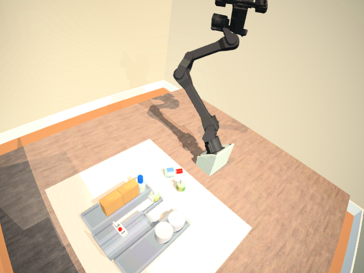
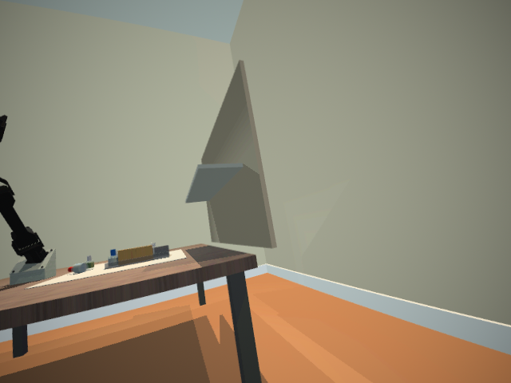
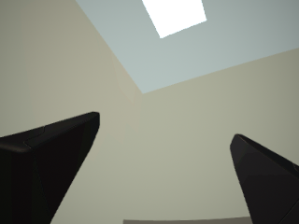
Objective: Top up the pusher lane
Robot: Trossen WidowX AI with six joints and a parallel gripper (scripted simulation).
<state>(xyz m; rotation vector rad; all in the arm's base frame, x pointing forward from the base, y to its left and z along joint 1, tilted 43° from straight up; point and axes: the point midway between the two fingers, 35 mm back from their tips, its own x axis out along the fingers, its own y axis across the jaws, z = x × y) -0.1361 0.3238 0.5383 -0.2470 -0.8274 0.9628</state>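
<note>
The jar in the lane (image 1: 154,197), yellow-green with a pale top, stands at the end of the sprung lane nearest the robot base. A thin white bar (image 1: 134,213) runs behind it to a white block with a red dot (image 1: 120,229); the pusher plate is hard to make out. A loose yellow-green jar (image 1: 181,186) (image 2: 90,264) with a grey top stands upright on the white mat (image 1: 211,214), in front of the lanes. My gripper (image 3: 167,130) is open and empty, high above the table and far from the jars; its fingertips are cut off in the top view.
A pale bottle (image 1: 169,172) (image 2: 79,267) with a red cap lies beside the loose jar. The neighbouring lane holds orange boxes (image 1: 111,202) (image 2: 135,253) and a blue-capped bottle (image 1: 141,185) (image 2: 112,257). Two white round containers (image 1: 164,232) (image 1: 176,220) stand in the far-side lane.
</note>
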